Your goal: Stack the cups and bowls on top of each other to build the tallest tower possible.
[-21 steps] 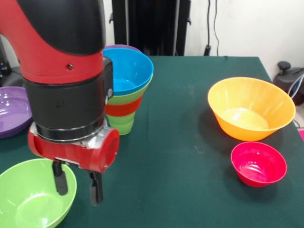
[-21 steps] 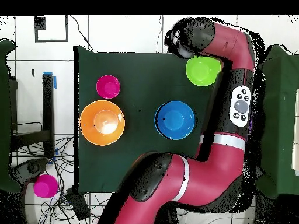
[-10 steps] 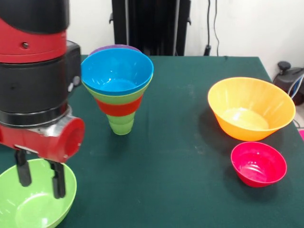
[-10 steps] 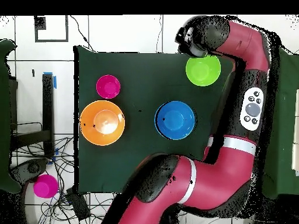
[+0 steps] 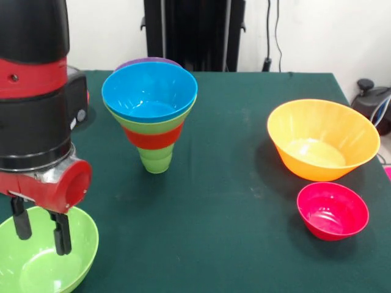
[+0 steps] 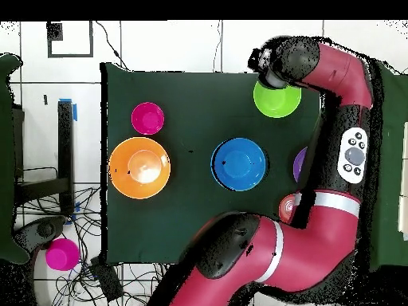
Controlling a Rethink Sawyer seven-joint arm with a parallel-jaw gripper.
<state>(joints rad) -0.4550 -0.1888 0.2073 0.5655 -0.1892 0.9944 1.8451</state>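
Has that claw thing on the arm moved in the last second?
Yes. In the front view the end effector has slid leftward, away from the tower, and now hangs over the lime-green bowl.

Front view: low camera at the table [image 5: 244,201] edge, looking across the green cloth, close enough that the arm [image 5: 33,104] fills the left side. Overhead view: camera high above, looking straight down; whole table [image 6: 191,223] in frame with floor around it.

Shared by both: tower [image 5: 151,110] [image 6: 238,163], large orange bowl [image 5: 322,139] [image 6: 139,166], pink-red bowl [image 5: 333,210] [image 6: 147,118], lime-green bowl [image 5: 43,256] [image 6: 279,102]. Left and right are reversed between views.
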